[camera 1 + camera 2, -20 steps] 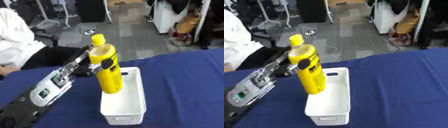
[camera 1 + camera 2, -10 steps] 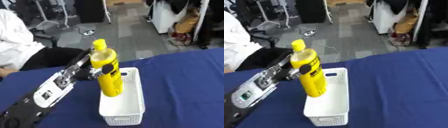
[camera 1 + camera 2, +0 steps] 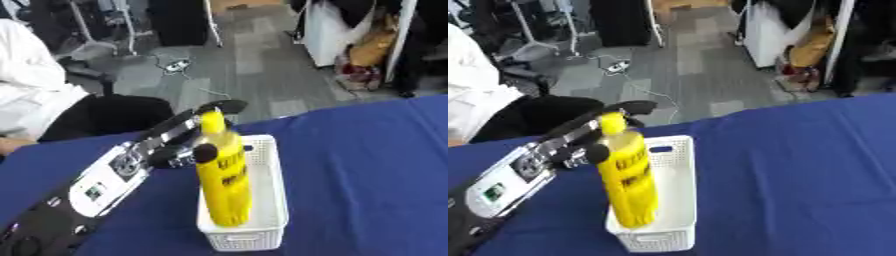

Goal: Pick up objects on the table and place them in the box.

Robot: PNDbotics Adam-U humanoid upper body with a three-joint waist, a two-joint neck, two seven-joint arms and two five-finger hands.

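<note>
A tall yellow bottle (image 3: 226,190) with dark lettering stands upright with its lower end inside the white slotted box (image 3: 269,200), near the box's front left. My left hand (image 3: 175,150) reaches in from the lower left and is open around the bottle's upper part: the thumb lies across the front of its shoulder and the fingers (image 3: 220,106) stretch behind its cap. The box sits on the blue table (image 3: 367,175). My right hand shows in neither view.
A person in white (image 3: 35,100) sits at the table's far left edge. Beyond the far edge lies grey floor with chairs, cables and bags. To the right of the box the blue cloth is bare.
My left hand has opened and let the yellow bottle drop from above the box down into it. The box has stayed in place.
</note>
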